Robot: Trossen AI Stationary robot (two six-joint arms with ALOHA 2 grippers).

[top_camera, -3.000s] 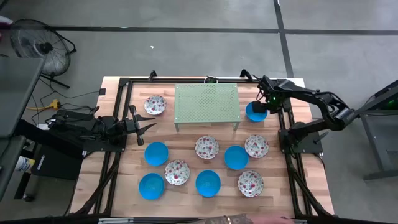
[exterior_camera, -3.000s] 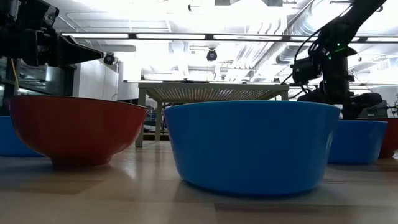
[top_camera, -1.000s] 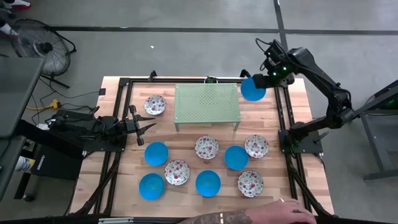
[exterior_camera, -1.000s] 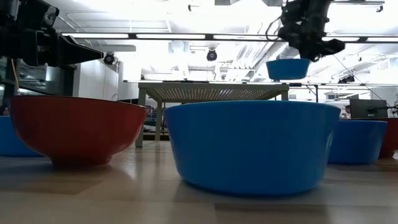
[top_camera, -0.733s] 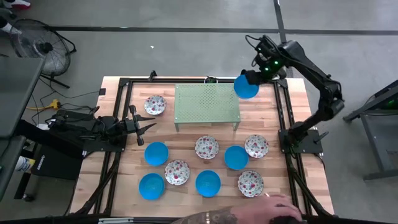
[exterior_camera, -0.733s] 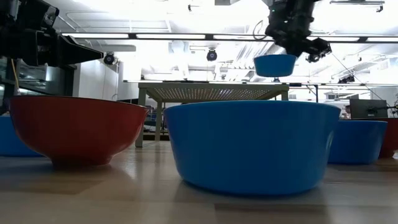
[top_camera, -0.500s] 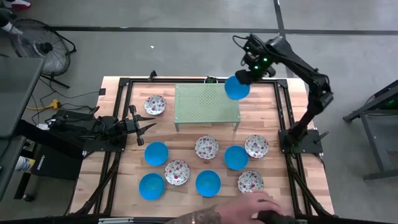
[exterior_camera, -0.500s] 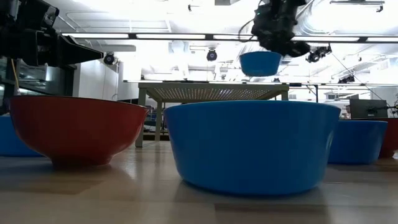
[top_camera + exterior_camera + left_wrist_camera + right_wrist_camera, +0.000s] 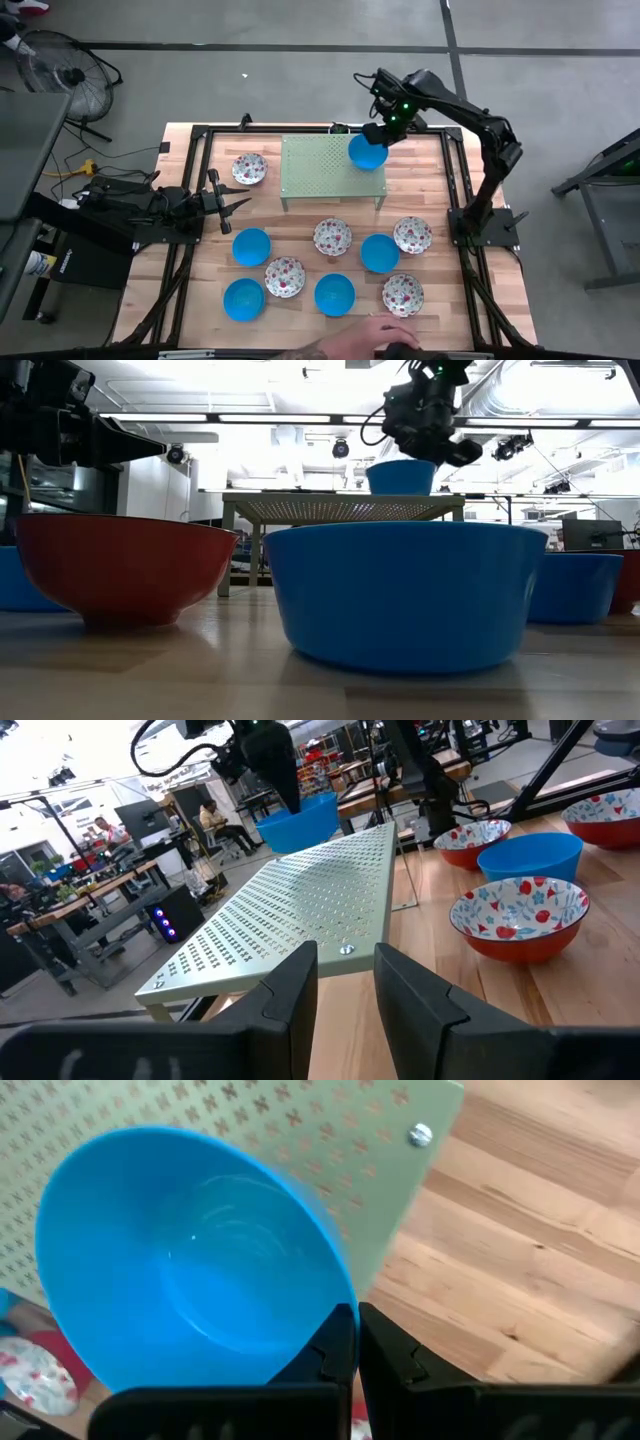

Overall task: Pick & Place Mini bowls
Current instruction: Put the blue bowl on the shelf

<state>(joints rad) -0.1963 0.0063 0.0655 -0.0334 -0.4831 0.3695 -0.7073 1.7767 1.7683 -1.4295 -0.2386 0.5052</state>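
Bowl, blue (image 9: 367, 152): rim pinched in my closed right gripper (image 9: 378, 133), hanging just above green stand's (image 9: 320, 170) far-right corner.

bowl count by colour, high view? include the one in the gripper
Blue bowls: 5, four on the table, one held over the green stand
Floral bowls: 5
Total: 10
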